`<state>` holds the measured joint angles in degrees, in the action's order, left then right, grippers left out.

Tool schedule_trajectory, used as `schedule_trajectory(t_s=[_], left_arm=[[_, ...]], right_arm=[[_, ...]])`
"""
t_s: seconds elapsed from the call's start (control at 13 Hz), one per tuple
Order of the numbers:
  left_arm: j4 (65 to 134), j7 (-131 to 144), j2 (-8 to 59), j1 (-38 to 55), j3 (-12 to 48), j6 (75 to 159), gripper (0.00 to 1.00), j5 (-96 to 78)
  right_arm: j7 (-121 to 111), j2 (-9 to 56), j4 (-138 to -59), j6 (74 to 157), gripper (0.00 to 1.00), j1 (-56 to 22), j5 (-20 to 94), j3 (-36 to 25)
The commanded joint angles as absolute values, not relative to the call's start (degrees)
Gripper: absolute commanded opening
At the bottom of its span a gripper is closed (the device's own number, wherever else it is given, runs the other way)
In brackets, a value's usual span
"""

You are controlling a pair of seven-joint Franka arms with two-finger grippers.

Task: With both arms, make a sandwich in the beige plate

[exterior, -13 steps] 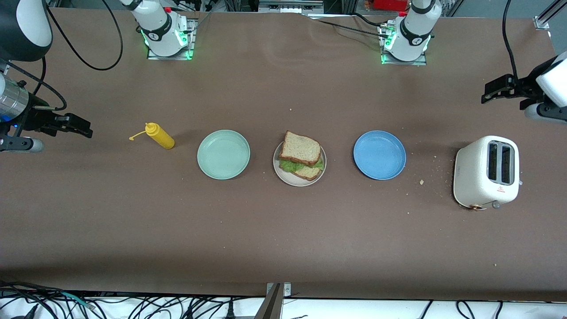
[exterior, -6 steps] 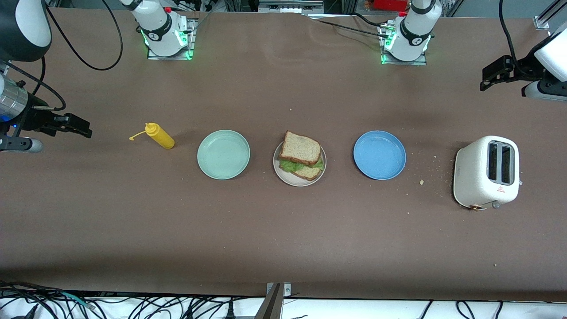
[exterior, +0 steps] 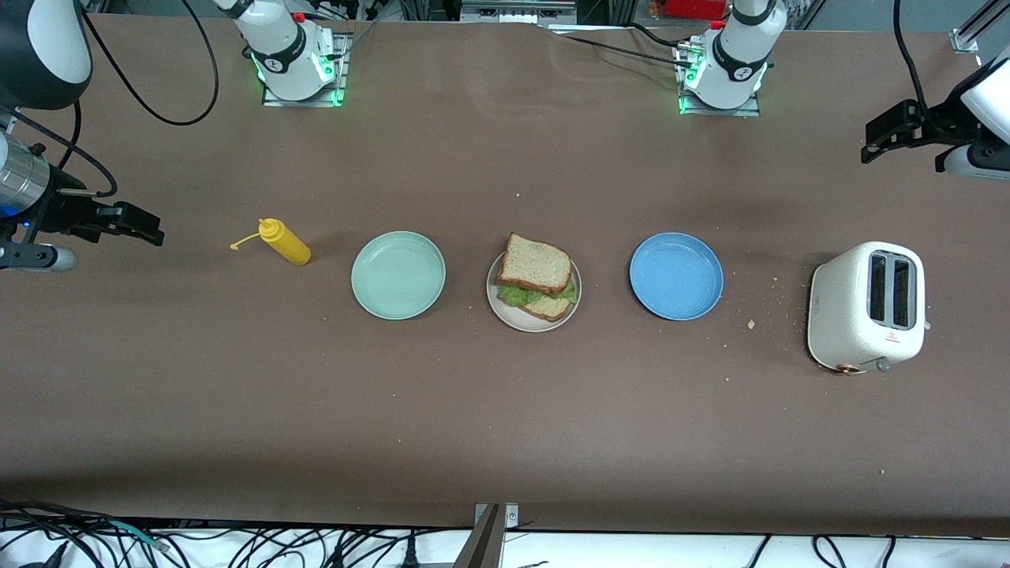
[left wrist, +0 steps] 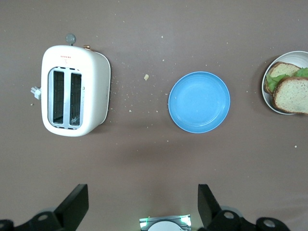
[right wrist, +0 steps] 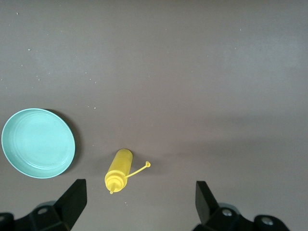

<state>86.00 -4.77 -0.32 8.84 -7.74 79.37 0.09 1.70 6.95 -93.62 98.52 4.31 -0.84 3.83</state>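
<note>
The sandwich [exterior: 536, 272] lies on the beige plate [exterior: 505, 310] at the middle of the table: a brown bread slice on top, green lettuce under it and a second slice below. The left wrist view shows the sandwich [left wrist: 292, 92] and the plate's rim [left wrist: 267, 98] at its edge. My left gripper [exterior: 871, 147] hangs open and holds nothing over bare table at the left arm's end, near the toaster; its fingers [left wrist: 77, 204] stand wide apart. My right gripper [exterior: 151, 230] is open with nothing in it over bare table at the right arm's end, beside the yellow bottle.
A mint-green plate [exterior: 398, 275] and a blue plate [exterior: 676, 276] flank the beige plate, with nothing on either. A yellow squeeze bottle [exterior: 288, 244] lies on its side toward the right arm's end. A white toaster [exterior: 866, 306] stands toward the left arm's end, with crumbs [exterior: 751, 323] beside it.
The left gripper has risen a little, staying near the left arm's end of the table. The right arm and the things on the table have not moved.
</note>
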Motion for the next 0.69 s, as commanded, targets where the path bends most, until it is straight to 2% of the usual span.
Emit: schedule_trajectory(t_s=[0.0,0.62], left_arm=[[87.5,-4.1,-1.7,8.5,-7.2,80.7,1.0,2.4],[87.5,-4.2,-1.2,8.1,-7.3,81.5,1.0,2.6]], right_arm=[[2.0,6.7,-93.1,97.7,1.0,4.5,-0.6,4.0],[2.0,6.7,-93.1,97.7,1.0,4.5,-0.6,4.0]])
